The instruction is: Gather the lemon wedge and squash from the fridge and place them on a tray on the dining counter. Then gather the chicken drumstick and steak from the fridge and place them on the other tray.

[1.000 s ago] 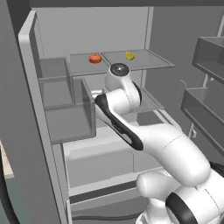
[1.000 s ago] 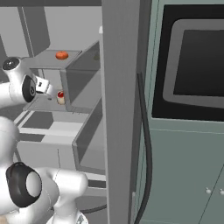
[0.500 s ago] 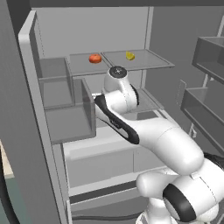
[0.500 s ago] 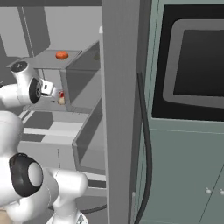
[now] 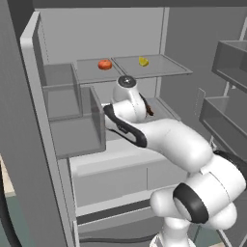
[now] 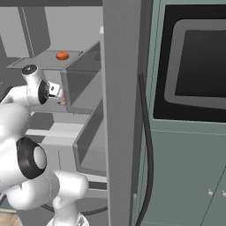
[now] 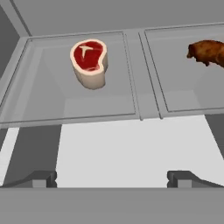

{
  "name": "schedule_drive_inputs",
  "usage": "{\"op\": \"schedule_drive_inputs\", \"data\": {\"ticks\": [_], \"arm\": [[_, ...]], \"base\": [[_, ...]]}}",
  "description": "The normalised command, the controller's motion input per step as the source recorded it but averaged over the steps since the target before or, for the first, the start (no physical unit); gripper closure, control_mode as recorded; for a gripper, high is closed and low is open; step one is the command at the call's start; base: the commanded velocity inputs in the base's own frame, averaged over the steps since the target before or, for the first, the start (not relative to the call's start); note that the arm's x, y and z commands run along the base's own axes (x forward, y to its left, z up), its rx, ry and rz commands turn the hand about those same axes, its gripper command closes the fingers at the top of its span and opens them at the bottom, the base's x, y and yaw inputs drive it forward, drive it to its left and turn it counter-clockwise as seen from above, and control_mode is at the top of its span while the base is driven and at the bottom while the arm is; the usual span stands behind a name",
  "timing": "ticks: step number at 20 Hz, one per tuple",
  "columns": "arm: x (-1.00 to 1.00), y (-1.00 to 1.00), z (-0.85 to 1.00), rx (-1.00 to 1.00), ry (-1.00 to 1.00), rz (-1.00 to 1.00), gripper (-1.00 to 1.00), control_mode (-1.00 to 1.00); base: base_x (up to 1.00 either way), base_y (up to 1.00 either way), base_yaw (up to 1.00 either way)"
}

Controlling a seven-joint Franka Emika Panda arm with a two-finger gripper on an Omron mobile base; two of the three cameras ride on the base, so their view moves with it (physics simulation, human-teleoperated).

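Advanced toward the middle shelf, wide-open empty pincer (image 7: 112, 178) faces steak (image 7: 89, 61) and drumstick (image 7: 208, 51).

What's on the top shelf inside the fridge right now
An orange-red item sits on the left glass panel and a yellow piece on the right. The shelf's back corners show nothing more.

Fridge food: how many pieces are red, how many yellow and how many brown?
Red: 2, the round orange-red squash and the red raw steak with a pale rim
Yellow: 1, the small yellow lemon wedge
Brown: 1, the brown chicken drumstick
Total: 4
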Motion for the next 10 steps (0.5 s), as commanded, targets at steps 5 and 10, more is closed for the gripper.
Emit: {"op": "schedule_drive_inputs", "data": {"ticks": [5, 10], "arm": [[0.52, 0.02, -0.22, -0.01, 0.00, 0.03, -1.00, -1.00], [0.42, 0.14, -0.19, -0.04, 0.00, 0.10, -1.00, -1.00]], "base": [[0.00, 0.00, 0.00], [0.00, 0.00, 0.00]]}}
